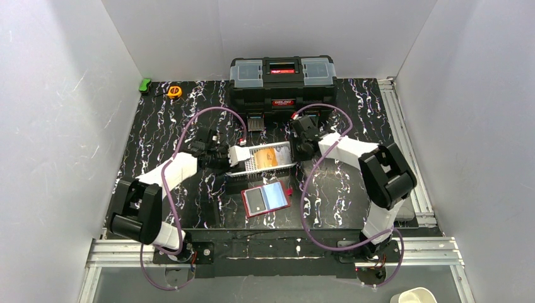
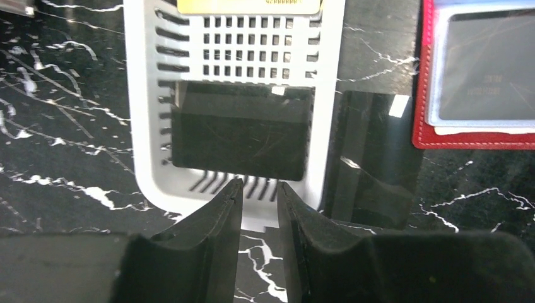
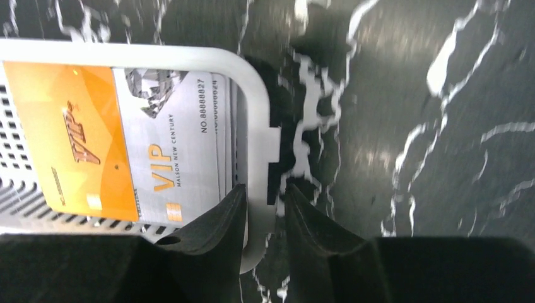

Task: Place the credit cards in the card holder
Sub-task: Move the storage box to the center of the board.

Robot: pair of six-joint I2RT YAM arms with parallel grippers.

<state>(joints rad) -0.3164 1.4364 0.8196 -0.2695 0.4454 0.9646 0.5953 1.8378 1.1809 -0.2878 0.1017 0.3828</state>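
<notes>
Part done: light blue card [image 1: 276, 194] and grey card [image 1: 255, 201] at the card holder [image 2: 426, 82], three or more cards left in the white mesh basket [image 2: 142, 95].
Finds the card holder lying open on the bench [image 1: 164, 126], just in front of the basket; cannot tell whether its two cards sit in pockets or merely on top. Counts orange card [image 3: 69, 136], silver card [image 3: 176, 139] with further edges beneath, and what looks like a black card [image 2: 243, 136] inside the basket, all yet to transfer. Reads left claw [image 2: 258, 192] as pinching the basket's end rim; right claw [image 3: 265, 196] astride the opposite rim, jaws narrow, clamped or not cannot tell.
</notes>
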